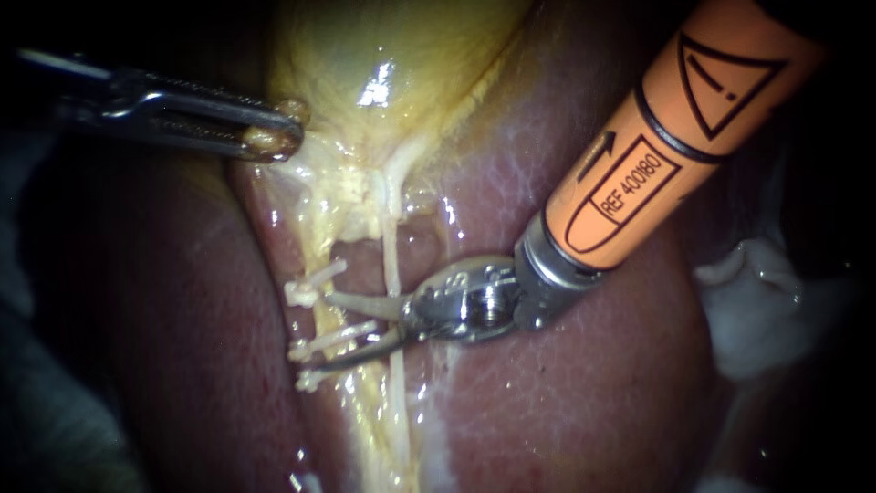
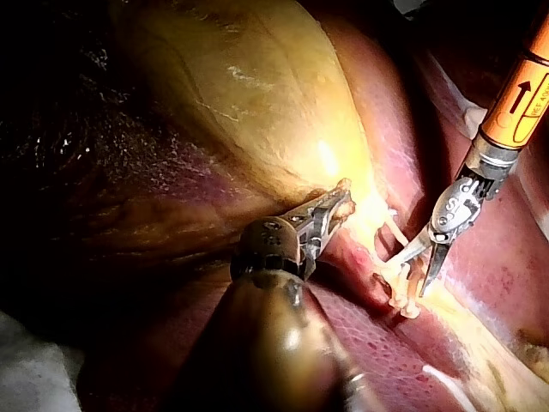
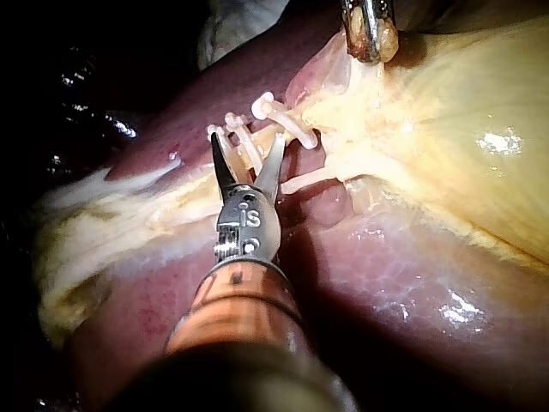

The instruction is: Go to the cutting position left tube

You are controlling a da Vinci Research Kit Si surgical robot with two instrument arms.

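Note:
The left tube (image 1: 321, 319) runs down from the gallbladder (image 1: 392, 55) and carries three white clips (image 1: 310, 290). My right instrument (image 1: 321, 330), on an orange shaft, has its two curved blades open around this tube. One blade lies just below the upper clip; the other lies over the lowest one. In the right wrist view its blades (image 3: 249, 142) straddle the clipped tube. A thin right tube (image 1: 392, 260) passes beside the blades' hinge. My left instrument (image 1: 274, 128) is shut on the gallbladder's lower edge and holds it taut.
Dark red liver (image 1: 584, 393) lies under and around the tubes. White gauze (image 1: 757, 310) sits at the right edge. In the left wrist view the right instrument (image 2: 413, 276) stands to the right of my left jaws (image 2: 339, 202).

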